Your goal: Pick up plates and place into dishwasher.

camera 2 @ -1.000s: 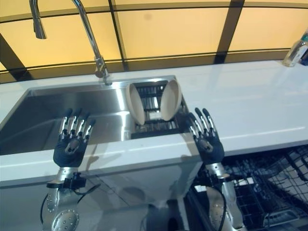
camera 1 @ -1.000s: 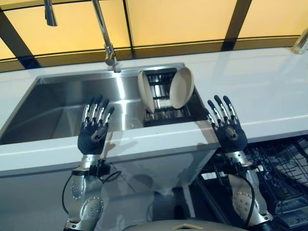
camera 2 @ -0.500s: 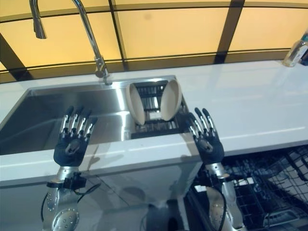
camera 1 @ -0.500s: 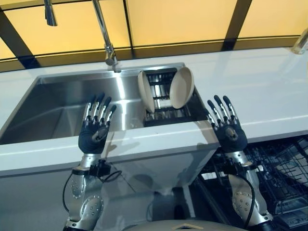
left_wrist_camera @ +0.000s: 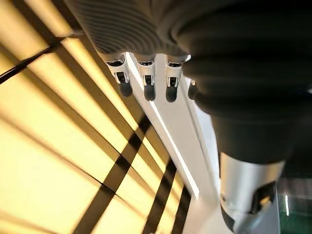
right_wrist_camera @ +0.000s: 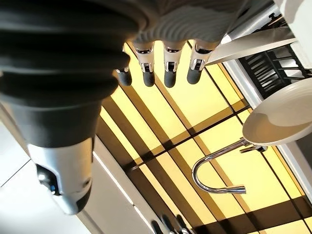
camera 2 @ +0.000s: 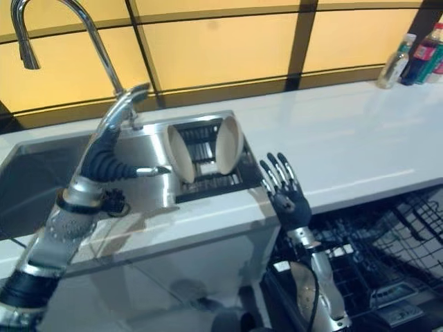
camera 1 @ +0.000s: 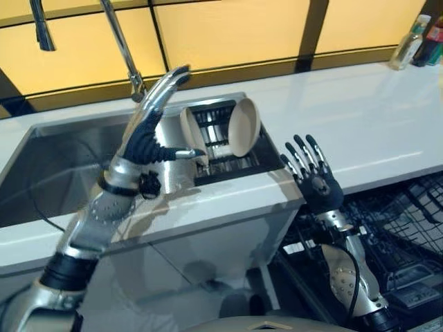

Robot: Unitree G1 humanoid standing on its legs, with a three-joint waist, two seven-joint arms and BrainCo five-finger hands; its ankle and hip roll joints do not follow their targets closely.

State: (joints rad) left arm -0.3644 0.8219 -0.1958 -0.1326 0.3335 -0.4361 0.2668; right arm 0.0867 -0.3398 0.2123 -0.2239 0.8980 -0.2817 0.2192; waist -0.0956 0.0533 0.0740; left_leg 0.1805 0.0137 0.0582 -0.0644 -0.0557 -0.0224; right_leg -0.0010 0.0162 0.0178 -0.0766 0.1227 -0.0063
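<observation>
**Two plates on edge in the sink rack**

Both hands hold nothing, fingers straight and spread. Nearest, the right hand (camera 1: 317, 185) hovers at the counter (camera 1: 360, 131) edge, above the dishwasher rack (camera 1: 408, 228) at 4 o'clock. The left hand (camera 1: 149, 131) is raised over the sink (camera 1: 62, 159). Beyond, two plates (camera 1: 243, 126) stand in the dish rack (camera 1: 221, 149), at 12 o'clock.

Two beige plates stand on edge in a black wire dish rack (camera 1: 225, 142) set in the right end of the steel sink (camera 1: 62, 152). The left plate (camera 1: 191, 133) is seen nearly edge-on, its face turned to the right. The right plate (camera 1: 243, 126) leans, showing its round pale face. They stand apart. The dishwasher's dark wire rack (camera 1: 408, 228) lies open below the counter (camera 1: 360, 131).
</observation>
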